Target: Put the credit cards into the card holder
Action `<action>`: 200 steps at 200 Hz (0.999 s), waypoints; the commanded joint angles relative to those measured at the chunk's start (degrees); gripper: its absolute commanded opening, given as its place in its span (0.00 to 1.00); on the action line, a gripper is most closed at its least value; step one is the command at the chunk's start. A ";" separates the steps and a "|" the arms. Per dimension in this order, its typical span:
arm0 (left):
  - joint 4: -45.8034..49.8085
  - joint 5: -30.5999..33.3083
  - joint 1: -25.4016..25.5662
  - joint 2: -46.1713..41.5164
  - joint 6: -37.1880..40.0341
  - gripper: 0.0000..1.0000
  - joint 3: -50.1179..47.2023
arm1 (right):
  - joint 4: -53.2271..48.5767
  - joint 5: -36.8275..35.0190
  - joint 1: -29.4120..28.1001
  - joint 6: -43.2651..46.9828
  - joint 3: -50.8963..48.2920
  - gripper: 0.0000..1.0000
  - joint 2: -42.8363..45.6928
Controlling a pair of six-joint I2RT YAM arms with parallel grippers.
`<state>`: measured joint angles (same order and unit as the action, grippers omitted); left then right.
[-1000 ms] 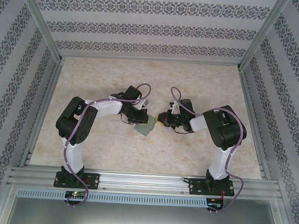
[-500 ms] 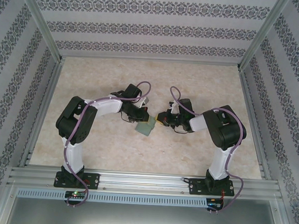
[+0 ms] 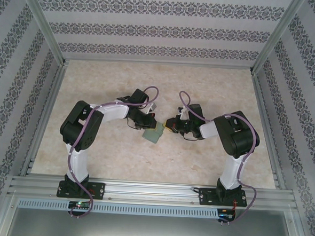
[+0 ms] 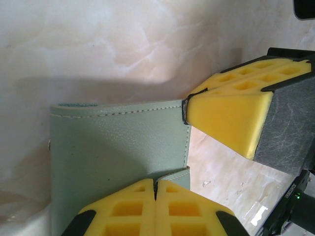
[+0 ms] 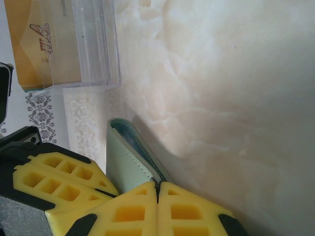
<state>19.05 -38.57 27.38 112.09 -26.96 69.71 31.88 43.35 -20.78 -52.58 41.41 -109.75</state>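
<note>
Right now your left gripper [image 4: 156,189] has its yellow pads pressed together on one edge of the sage-green folding leather wallet [image 4: 113,152]. Your right gripper [image 5: 157,191] is likewise closed, pinching another corner of it. The wallet sits between both at the middle of the beige marbled table [image 3: 212,89]. Beyond it stands a clear plastic box [image 5: 93,44] with tan printed contents.

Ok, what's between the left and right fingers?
The wallet, in the top view; the left fingers and right fingers are each shut on an edge of it.
</note>
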 commanded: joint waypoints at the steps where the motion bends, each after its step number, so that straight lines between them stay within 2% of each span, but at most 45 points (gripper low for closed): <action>1: 0.86 0.99 -1.07 -0.87 0.57 0.00 -1.24 | -1.16 -0.81 -0.32 0.20 0.25 0.00 -0.61; 37: 1.61 0.95 -1.09 -1.18 0.82 0.00 -1.12 | -1.14 -0.73 -0.24 0.29 0.34 0.00 -0.90; 89: -2.90 -2.45 -1.08 -0.69 -1.69 0.00 -3.81 | -1.05 -0.84 -0.14 0.11 0.50 0.00 -1.14; 200: -5.92 -2.33 -0.03 -0.91 -0.50 0.00 -6.76 | 0.47 0.27 -0.43 -1.96 0.87 0.02 0.94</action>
<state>13.32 -41.87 26.63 111.57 -28.49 65.69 31.92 43.38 -20.78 -53.01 41.52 -109.97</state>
